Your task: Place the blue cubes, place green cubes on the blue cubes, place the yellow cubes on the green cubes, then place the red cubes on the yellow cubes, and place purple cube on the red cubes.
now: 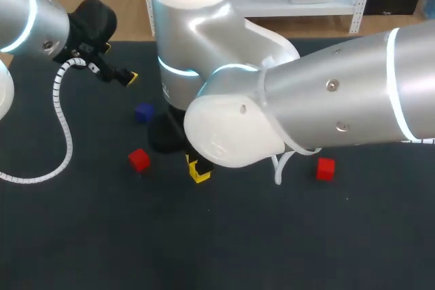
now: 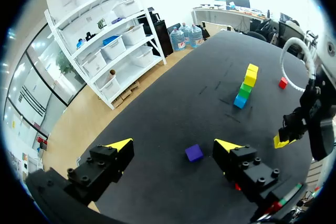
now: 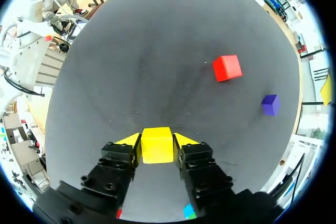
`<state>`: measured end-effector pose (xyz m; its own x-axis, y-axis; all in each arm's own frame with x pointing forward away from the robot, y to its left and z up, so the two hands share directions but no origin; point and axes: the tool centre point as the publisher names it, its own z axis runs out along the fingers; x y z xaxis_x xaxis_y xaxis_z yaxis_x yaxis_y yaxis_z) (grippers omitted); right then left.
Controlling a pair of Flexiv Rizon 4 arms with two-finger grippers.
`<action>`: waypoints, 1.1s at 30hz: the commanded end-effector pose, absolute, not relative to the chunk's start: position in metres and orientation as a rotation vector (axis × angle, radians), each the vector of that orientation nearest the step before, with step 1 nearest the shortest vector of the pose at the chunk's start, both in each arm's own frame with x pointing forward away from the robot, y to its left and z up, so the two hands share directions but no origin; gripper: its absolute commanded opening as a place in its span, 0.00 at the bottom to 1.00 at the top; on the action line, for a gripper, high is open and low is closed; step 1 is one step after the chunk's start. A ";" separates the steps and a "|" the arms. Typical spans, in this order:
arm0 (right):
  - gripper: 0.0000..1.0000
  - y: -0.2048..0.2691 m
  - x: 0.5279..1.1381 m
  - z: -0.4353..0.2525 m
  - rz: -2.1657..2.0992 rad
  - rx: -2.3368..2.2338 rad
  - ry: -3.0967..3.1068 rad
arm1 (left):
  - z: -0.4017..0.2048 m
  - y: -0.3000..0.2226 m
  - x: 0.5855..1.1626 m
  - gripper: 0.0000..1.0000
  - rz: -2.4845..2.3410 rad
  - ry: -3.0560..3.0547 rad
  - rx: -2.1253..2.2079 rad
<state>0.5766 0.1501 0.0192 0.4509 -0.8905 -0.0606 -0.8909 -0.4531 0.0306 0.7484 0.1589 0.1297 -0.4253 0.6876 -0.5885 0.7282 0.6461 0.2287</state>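
Dark grey all over, the counter carries a few scattered cubes. At the far left, the left fingers hover above it, spread wide with nothing between them. Their own camera shows that gap plainly, while from overhead only one yellow tip is seen clearly. Just ahead of them lies a purple cube, which looks nearly blue from above. Near it, towards the front, a red cube sits alone.

Next along, the right fingers are opening around a yellow cube, down near the counter. Overhead, the bulky right arm covers most of this, leaving only part of the cube showing.

Behind that arm stands a stack, blue at the bottom, green above, yellow on top. Only the left wrist camera shows it whole. The right wrist camera catches just a sliver of blue and green beneath its fingers, and the overhead view shows none of it.

Farthest right, a second red cube rests well apart from the first.
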 end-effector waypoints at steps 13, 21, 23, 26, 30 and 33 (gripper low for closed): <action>1.00 0.144 0.584 0.028 0.123 -2.612 1.673 | 0.129 0.161 0.749 1.00 -0.090 2.196 1.103; 1.00 0.114 0.586 0.074 0.144 -2.429 1.699 | 0.129 0.161 0.749 1.00 -0.090 2.196 1.103; 1.00 0.104 0.585 0.085 0.141 -2.380 1.706 | 0.129 0.161 0.749 1.00 -0.090 2.196 1.103; 1.00 0.090 0.584 0.100 0.127 -2.311 1.722 | 0.129 0.161 0.749 1.00 -0.090 2.196 1.103; 1.00 0.073 0.584 0.118 0.110 -2.215 1.733 | 0.129 0.161 0.749 1.00 -0.090 2.196 1.103; 1.00 0.060 0.585 0.127 0.089 -2.147 1.749 | 0.129 0.161 0.749 1.00 -0.090 2.196 1.103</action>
